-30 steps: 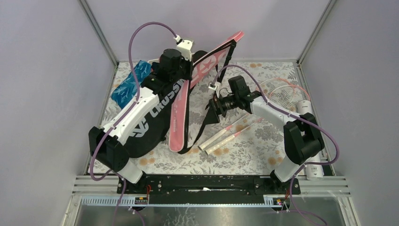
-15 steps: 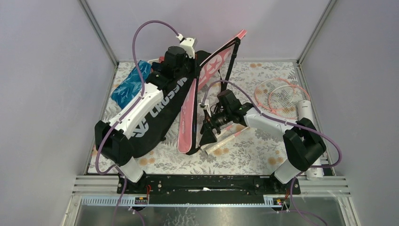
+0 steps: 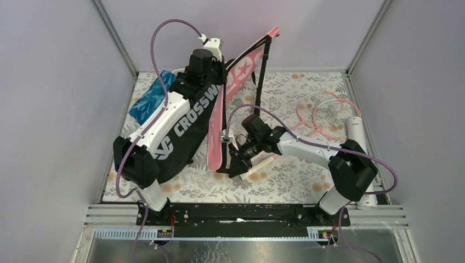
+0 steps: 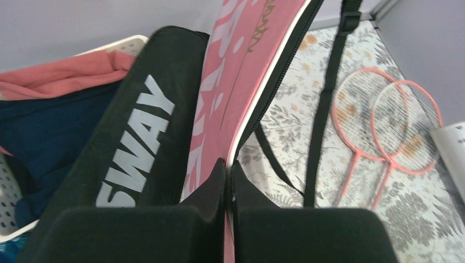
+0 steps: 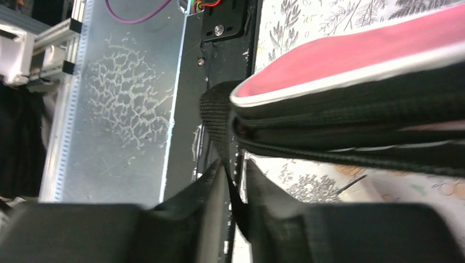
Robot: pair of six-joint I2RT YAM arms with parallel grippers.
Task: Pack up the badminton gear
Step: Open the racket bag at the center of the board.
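The pink "SPORT" bag (image 3: pixel 215 147) is held up by my left gripper, beside the black "CROSSWAY" bag (image 3: pixel 183 129). My left gripper (image 3: pixel 222 82) is shut on the pink bag's white-piped rim (image 4: pixel 241 126), jaws pressed together on it (image 4: pixel 228 163). At the pink bag's near end (image 5: pixel 356 60), my right gripper (image 3: pixel 233 167) has the bag's black strap (image 5: pixel 219 120) running between its fingers (image 5: pixel 233 170). Those jaws stand narrow, with a thin gap still showing on each side. Two pink rackets (image 3: pixel 323 115) lie flat at the right, their pale handles (image 3: pixel 266 160) under the right wrist. The white tube (image 3: pixel 356 131) lies along the right edge.
A white slatted basket (image 4: pixel 131 41) with red and navy clothes sits behind the black bag. A blue packet (image 3: pixel 151 98) lies at the back left. The black base rail (image 5: pixel 222 22) and metal frame (image 3: pixel 247 211) run along the near edge. Grey walls close three sides.
My right gripper has moved left and nearer, down to the pink bag's near end, and narrowed from wide open round the strap. The left arm has shifted the pink bag slightly.
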